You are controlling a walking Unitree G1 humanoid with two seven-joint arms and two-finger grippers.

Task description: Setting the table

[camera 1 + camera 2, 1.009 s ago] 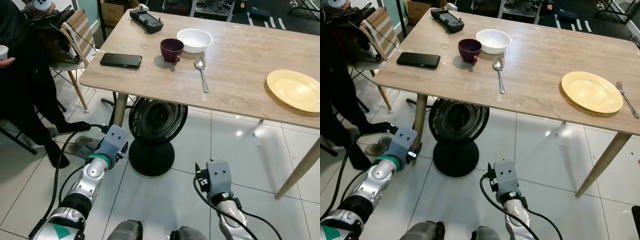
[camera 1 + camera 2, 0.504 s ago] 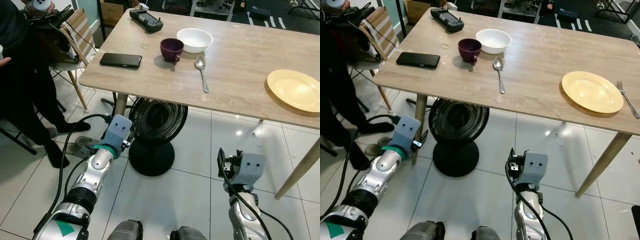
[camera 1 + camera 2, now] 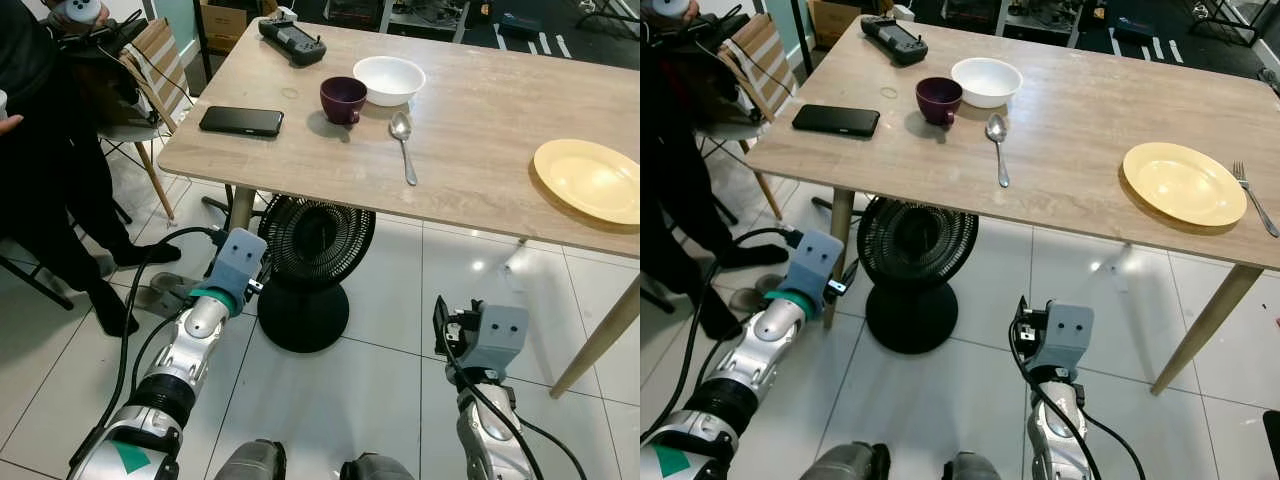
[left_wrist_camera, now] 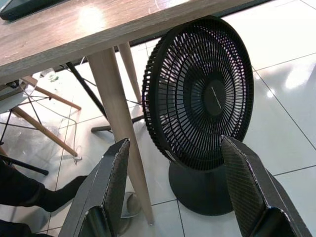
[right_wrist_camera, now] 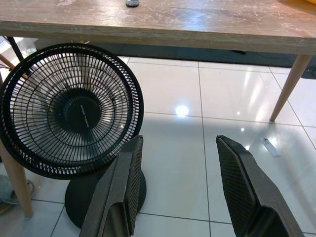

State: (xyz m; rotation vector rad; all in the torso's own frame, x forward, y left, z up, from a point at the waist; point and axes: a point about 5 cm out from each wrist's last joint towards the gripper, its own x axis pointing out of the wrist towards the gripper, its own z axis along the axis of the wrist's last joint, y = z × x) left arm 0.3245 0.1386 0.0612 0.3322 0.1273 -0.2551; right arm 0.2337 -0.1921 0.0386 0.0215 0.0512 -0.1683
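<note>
On the wooden table (image 3: 480,120) stand a purple cup (image 3: 343,99) and a white bowl (image 3: 389,79), with a spoon (image 3: 403,143) lying just right of the cup. A yellow plate (image 3: 591,178) sits at the right end, a fork (image 3: 1255,198) beside it. Both arms are held low over the floor, below the table's near edge. My left gripper (image 4: 175,148) is open and empty, facing the table leg and the fan. My right gripper (image 5: 178,143) is also open and empty, pointing under the table.
A black floor fan (image 3: 313,260) stands under the table's near edge between my arms. A black phone (image 3: 241,121) and a controller (image 3: 292,42) lie at the table's left end. A person in black (image 3: 50,160) and a chair (image 3: 150,70) are at the left.
Over the last second both arms lifted; the right one swung to the right and up. In the last half second almost nothing has moved.
</note>
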